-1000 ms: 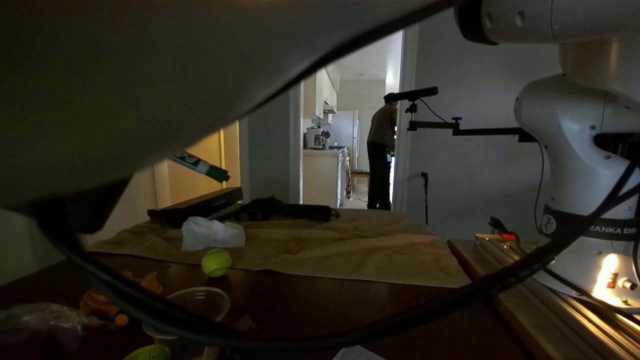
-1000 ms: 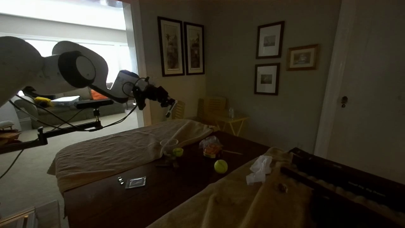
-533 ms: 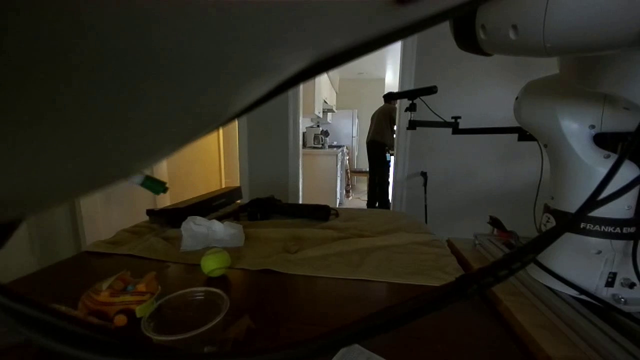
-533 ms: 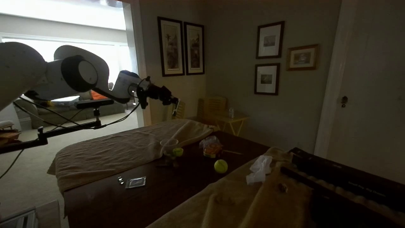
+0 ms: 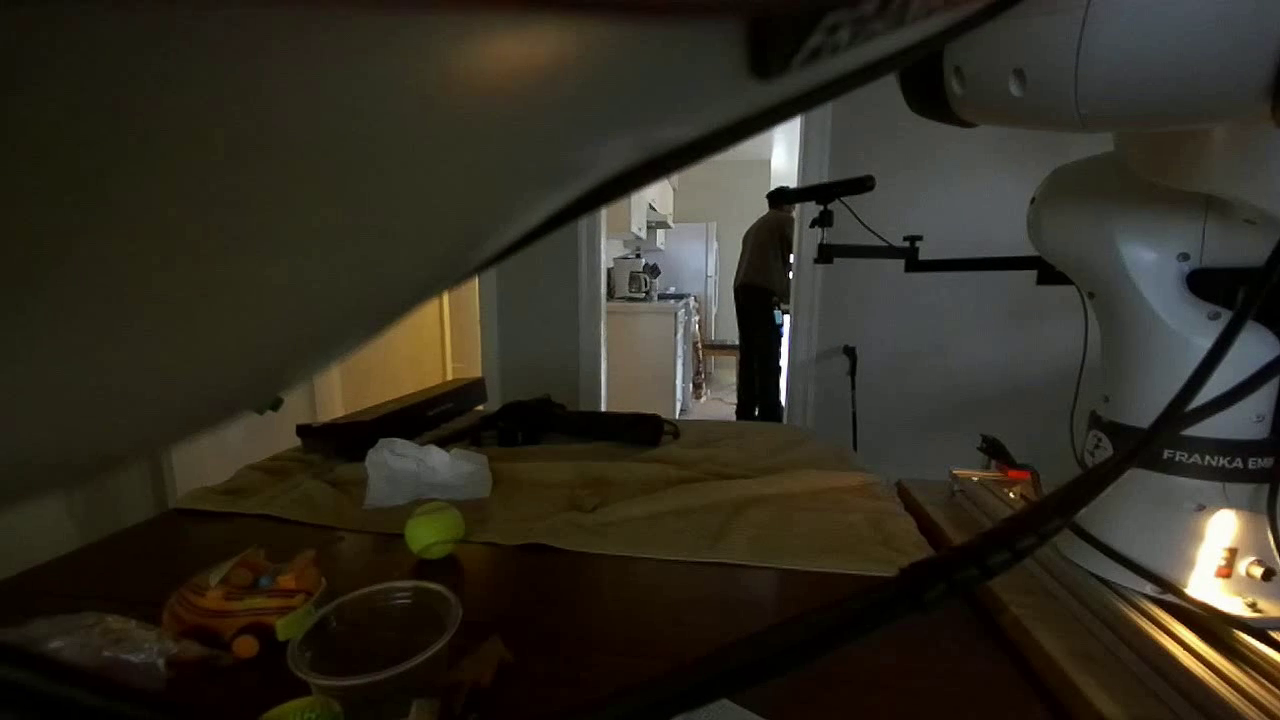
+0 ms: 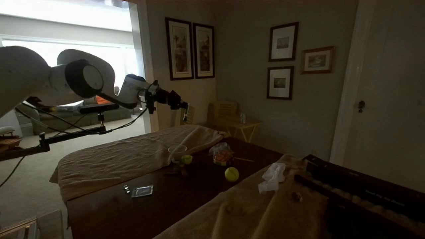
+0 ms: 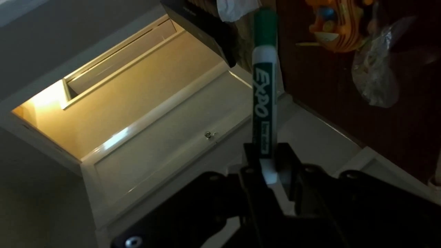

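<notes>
One marker [image 7: 264, 93], pinched in your gripper [image 7: 268, 155], held aloft, green cap [image 7: 265, 27] outward.
It reads "EXPO", arm base [image 5: 1150, 525] "FRANKA"; one ball [image 6: 231, 174], two cloths [image 6: 132, 152] on your table [image 6: 116, 215]; five pictures [image 6: 283, 41] on wall [image 6: 245, 83].

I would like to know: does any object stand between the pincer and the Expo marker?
No, nothing visible does: in the wrist view the pincer is shut directly on the Expo marker, near the end opposite its green cap. The orange toy and clear plastic bag lie on the table, apart from this grip.
</notes>
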You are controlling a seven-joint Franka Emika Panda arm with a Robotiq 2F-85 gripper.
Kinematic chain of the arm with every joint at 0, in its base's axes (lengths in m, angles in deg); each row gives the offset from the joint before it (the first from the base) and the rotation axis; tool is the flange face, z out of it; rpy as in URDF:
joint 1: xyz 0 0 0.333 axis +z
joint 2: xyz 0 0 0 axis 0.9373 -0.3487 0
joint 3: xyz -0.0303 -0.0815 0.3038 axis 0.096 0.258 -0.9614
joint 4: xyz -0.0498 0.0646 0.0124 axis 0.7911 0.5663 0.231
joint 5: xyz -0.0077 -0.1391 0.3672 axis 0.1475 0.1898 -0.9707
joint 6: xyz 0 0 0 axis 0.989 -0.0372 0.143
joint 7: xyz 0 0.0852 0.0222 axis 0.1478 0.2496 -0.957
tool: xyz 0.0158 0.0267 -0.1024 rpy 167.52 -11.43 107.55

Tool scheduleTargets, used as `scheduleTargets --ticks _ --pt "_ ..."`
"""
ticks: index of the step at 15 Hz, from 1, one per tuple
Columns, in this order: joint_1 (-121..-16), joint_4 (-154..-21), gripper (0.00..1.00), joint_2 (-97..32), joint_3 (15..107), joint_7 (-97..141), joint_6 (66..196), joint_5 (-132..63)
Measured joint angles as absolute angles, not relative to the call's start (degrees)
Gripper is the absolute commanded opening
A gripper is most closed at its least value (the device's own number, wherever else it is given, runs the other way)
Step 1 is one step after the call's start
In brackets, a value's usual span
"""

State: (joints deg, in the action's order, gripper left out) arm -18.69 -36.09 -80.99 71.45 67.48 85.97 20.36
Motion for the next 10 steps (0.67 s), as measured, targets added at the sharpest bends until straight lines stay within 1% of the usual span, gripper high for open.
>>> scheduleTargets --ticks 5,10 --pt "-18.74 -32.74 0.05 -83.13 71.50 67.53 82.41 19.94" --pt "-19.91 -29.80 0.05 -85.49 69.99 68.71 83.43 19.13"
